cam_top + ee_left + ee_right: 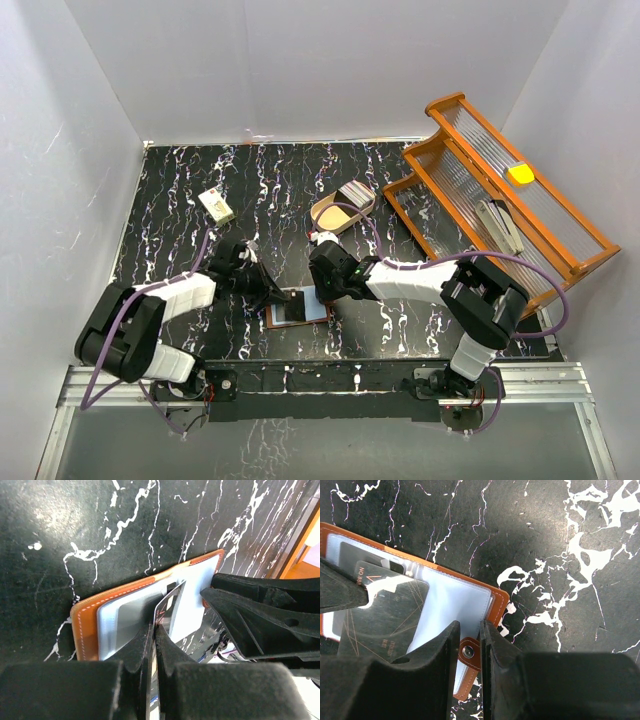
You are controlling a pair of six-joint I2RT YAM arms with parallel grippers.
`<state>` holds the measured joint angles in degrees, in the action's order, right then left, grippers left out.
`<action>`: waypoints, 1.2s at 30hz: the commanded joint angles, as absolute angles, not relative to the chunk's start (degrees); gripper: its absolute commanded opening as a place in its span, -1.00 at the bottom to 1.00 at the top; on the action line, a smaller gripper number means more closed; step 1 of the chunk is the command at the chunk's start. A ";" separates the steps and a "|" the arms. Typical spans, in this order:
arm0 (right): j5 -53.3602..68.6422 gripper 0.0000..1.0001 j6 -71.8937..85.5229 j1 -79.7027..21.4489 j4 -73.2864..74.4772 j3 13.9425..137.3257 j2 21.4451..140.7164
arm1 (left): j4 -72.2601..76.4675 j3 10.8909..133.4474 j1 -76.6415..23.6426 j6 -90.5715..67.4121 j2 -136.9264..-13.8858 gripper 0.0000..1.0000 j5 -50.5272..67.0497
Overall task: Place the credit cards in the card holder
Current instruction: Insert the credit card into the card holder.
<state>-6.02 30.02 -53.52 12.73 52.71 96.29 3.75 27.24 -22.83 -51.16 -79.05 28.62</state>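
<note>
The card holder (300,308) lies open near the table's front, brown leather with a grey-blue lining (122,617). My left gripper (275,292) is shut on a dark credit card (167,605), held on edge with its tip at the holder's pocket. In the right wrist view the same card (385,615) lies over the left pocket. My right gripper (470,630) is closed on the holder's snap tab (468,651) at its right edge. My right gripper's fingers (260,620) also show in the left wrist view. More cards (356,192) stand in a beige oval tray.
The beige oval tray (335,215) sits behind the holder. A small cream block (216,205) lies at the back left. An orange slatted rack (500,190) with a yellow object (520,173) fills the right side. White walls enclose the table.
</note>
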 commanded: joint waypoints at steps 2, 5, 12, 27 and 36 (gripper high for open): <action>-6.36 -0.58 29.97 -53.52 12.74 51.32 97.20 | 2.50 29.60 -22.58 -49.84 -82.73 -1.00 28.42; -6.44 -0.58 29.97 -53.53 12.74 51.28 97.16 | 2.89 30.18 -22.59 -50.01 -83.24 -1.00 28.45; -6.41 -0.58 29.88 -53.52 12.83 51.59 97.37 | 1.73 31.16 -22.59 -50.26 -83.21 -1.00 28.34; -6.84 -0.58 29.45 -53.52 13.52 52.12 97.71 | -4.16 26.92 -22.76 -55.06 -75.81 -1.00 28.27; -6.64 -0.58 29.53 -53.51 13.72 52.08 97.56 | -2.36 28.52 -22.85 -54.07 -79.45 -1.00 28.59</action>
<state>-6.07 29.93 -53.52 12.78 52.71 96.29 -1.02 27.57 -22.72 -54.65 -77.60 29.04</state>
